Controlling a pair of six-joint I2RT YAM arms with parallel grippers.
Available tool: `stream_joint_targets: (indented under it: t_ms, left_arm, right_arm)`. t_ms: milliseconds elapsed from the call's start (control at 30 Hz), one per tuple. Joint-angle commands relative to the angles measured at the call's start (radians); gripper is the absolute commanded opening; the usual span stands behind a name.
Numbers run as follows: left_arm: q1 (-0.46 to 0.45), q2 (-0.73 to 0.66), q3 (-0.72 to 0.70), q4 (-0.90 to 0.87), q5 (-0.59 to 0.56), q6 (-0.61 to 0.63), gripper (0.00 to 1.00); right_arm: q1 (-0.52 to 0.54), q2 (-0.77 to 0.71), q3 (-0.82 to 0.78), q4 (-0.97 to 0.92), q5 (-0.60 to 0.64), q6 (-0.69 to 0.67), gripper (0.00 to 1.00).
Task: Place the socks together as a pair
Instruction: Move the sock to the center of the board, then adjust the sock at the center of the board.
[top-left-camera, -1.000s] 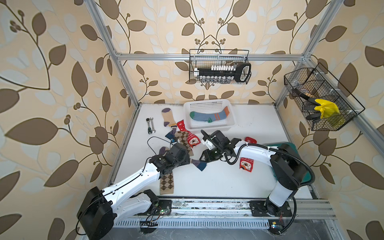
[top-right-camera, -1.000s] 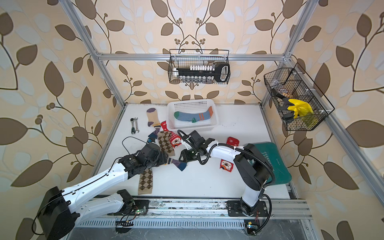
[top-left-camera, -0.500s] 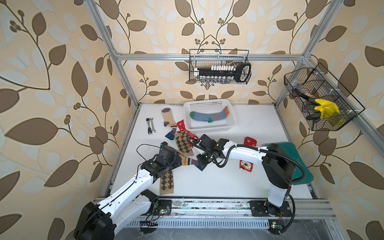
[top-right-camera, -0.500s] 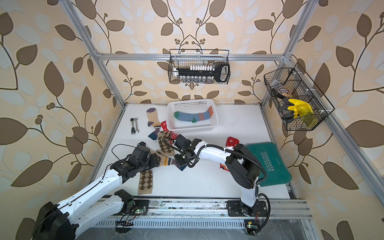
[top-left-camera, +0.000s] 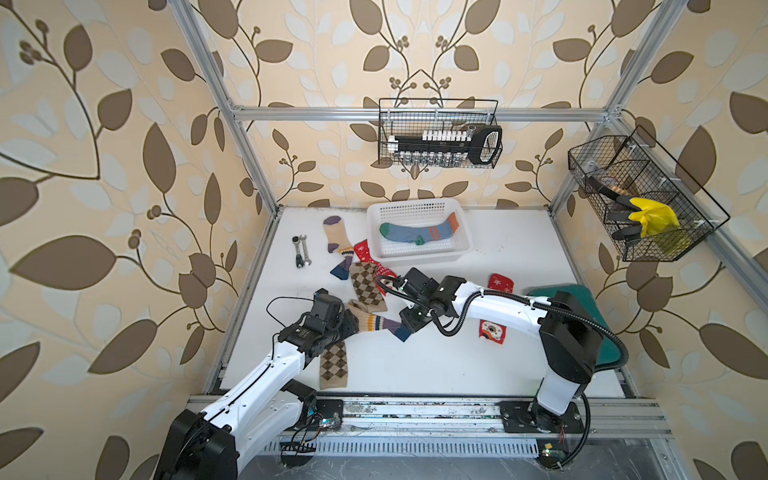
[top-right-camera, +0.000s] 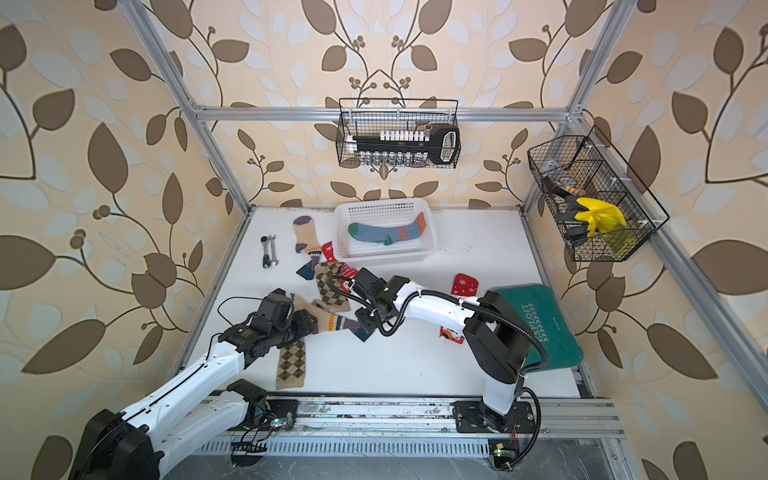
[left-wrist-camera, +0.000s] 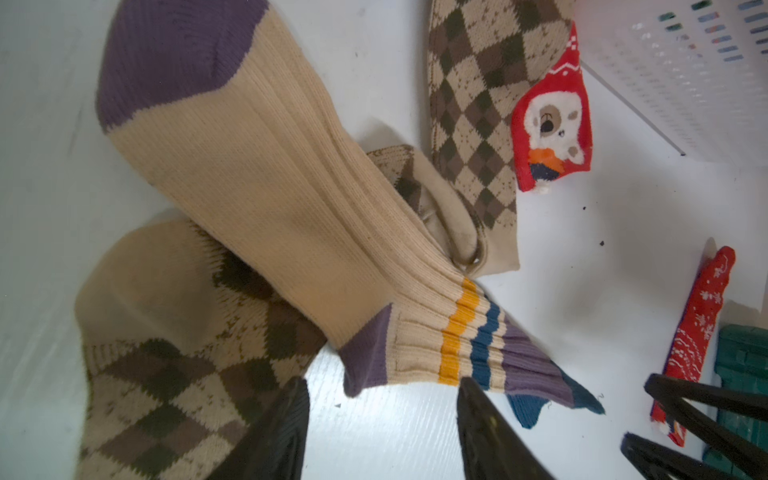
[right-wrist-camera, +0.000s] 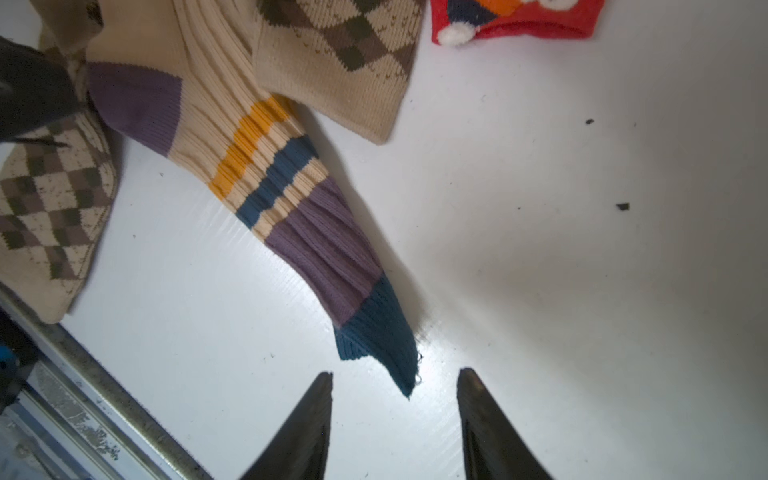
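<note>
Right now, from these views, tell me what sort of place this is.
Probably a robot test cell dressed as a room: an aluminium frame lined with leaf wallpaper, and white arms bolted to a front rail.

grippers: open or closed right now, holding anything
left gripper: open, holding nothing
right gripper: open, holding nothing; the beige sock has its blue cuff end right at the tips, ungripped

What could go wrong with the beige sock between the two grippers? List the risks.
1. The left gripper stands open where the beige sock overlaps a checked sock; closing may pinch both.
2. The right gripper, open, faces only the blue cuff tip; so thin a grip may slip.
3. A second checked sock touches the beige one; pulling may drag it.
</note>
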Motion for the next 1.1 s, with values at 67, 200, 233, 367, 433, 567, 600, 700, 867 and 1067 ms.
stream_joint_targets:
  t_ms: [67, 200, 233, 367, 433, 567, 600, 700, 867, 1067]
  left_arm:
    - [0.012, -0.061, -0.007, -0.009, 0.007, 0.019, 0.58]
    - [0.016, -0.097, -0.009, -0.025, -0.012, 0.028, 0.59]
    - [0.016, -0.100, -0.008, -0.027, -0.013, 0.029, 0.59]
    - [0.017, -0.089, -0.020, -0.020, -0.010, 0.031, 0.59]
    - [0.019, -0.076, -0.040, 0.003, -0.013, 0.028, 0.59]
    - [0.036, -0.016, -0.063, 0.058, 0.009, 0.022, 0.59]
    - [0.042, 0.003, -0.058, 0.065, 0.018, 0.026, 0.59]
    - [0.071, 0.078, -0.049, 0.105, 0.063, 0.040, 0.59]
    - [0.168, 0.293, -0.020, 0.194, 0.227, 0.077, 0.59]
    - [0.225, 0.388, 0.044, 0.212, 0.267, 0.099, 0.58]
  right_arm:
    - [0.011, 0.079, 0.050, -0.022, -0.040, -0.022, 0.43]
    - [0.015, 0.106, 0.069, -0.045, -0.041, -0.018, 0.18]
    - [0.014, 0.100, 0.066, -0.047, -0.033, -0.018, 0.12]
    - [0.015, 0.015, 0.046, -0.083, 0.046, -0.030, 0.00]
    - [0.012, -0.053, 0.032, -0.103, 0.099, -0.036, 0.00]
    - [-0.004, -0.204, -0.004, -0.145, 0.206, -0.048, 0.00]
    - [-0.010, -0.236, -0.019, -0.148, 0.223, -0.052, 0.00]
    - [-0.045, -0.294, -0.075, -0.142, 0.231, -0.064, 0.00]
    - [-0.107, -0.313, -0.175, -0.114, 0.238, -0.063, 0.00]
    - [-0.167, -0.326, -0.266, -0.072, 0.247, -0.018, 0.00]
